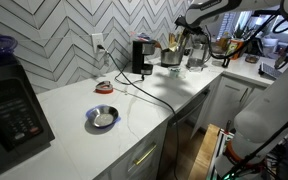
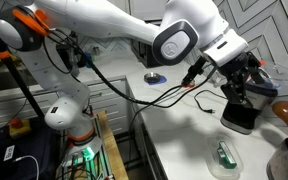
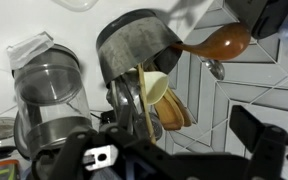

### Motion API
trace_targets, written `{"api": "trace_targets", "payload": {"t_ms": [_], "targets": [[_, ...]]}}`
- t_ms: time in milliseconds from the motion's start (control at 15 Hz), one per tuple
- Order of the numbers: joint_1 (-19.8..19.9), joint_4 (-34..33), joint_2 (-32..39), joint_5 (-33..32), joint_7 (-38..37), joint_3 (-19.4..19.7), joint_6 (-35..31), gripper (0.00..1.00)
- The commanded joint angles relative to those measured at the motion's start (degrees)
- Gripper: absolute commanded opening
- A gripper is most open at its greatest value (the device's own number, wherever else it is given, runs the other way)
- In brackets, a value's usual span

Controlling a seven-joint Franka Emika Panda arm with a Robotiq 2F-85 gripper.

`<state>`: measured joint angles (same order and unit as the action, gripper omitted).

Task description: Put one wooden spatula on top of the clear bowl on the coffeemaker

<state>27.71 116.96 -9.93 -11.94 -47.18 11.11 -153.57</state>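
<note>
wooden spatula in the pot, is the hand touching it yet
Not yet. In the wrist view the hand is open around the wooden spatula, gaps at both fingertips, and its handle goes down into the pot.

The black coffeemaker (image 1: 140, 57) stands at the back of the white table (image 1: 159, 100), against the herringbone tiles. Its cord (image 1: 149, 88) trails forward across the top. Just beside it, on the side toward the robot arm (image 1: 212, 12), a utensil pot (image 1: 171, 57) holds a wooden spatula (image 1: 171, 42), with a clear jar (image 1: 196, 56) next along. The pincer (image 1: 187, 38) hangs over that pot. On the coffeemaker's other side and nearer the camera sits a small round bowl (image 1: 102, 118), and nearer still a big black appliance (image 1: 9, 115) with a keypad.
</note>
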Motion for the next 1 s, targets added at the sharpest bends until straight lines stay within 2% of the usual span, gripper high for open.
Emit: {"api": "trace_targets", "payload": {"t_ms": [0,267,467,600,667,800,933], "targets": [[-0.82,-3.24,6.50,0.53,-8.81,1.04,-2.18,1.00],[-2.78,-10.69,14.48,7.88,-11.83,4.44,-3.42,1.00],[-2.76,-18.12,20.00,17.44,-9.00,6.62,-2.86,1.00],[-2.10,-23.43,23.66,23.62,-5.20,6.52,0.17,1.00],[-3.93,-17.68,19.40,19.33,-7.17,7.89,-2.22,1.00],[-3.64,-21.28,22.20,22.45,-5.71,7.90,-1.32,1.00],[-3.58,-22.64,23.46,22.98,-5.68,7.84,-1.27,1.00]]}}
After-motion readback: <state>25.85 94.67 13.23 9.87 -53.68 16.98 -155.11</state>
